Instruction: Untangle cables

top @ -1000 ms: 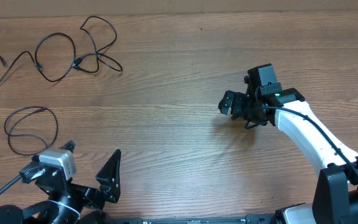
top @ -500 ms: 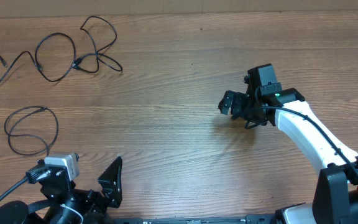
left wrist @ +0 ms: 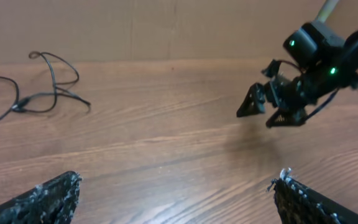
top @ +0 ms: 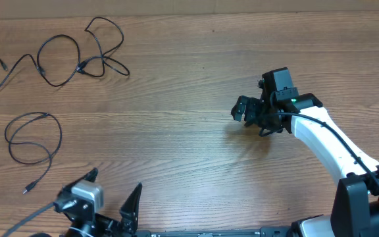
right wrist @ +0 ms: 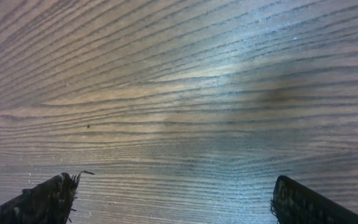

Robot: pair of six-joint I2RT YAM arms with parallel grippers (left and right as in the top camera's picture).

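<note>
Thin black cables lie at the table's left. A linked group of loops [top: 59, 60] sits at the far left corner; part of it shows in the left wrist view [left wrist: 50, 84]. A separate single loop [top: 34, 137] lies nearer, its plug end [top: 27, 191] trailing toward the front edge. My left gripper [top: 114, 192] is open and empty at the front edge, right of that plug end, touching no cable; its view shows its fingertips [left wrist: 178, 186], part of the linked loops and my right gripper. My right gripper [top: 245, 112] is open and empty over bare wood right of centre, far from all cables [right wrist: 176, 190] [left wrist: 272, 106].
The wooden table [top: 176, 145] carries nothing else. A brown wall runs along the far edge [left wrist: 166, 25]. The white right arm [top: 321, 141] reaches in from the front right corner.
My left arm has drawn back toward the front edge and shifted right, uncovering the single loop's tail and plug end. The right arm and the cables have not moved.
</note>
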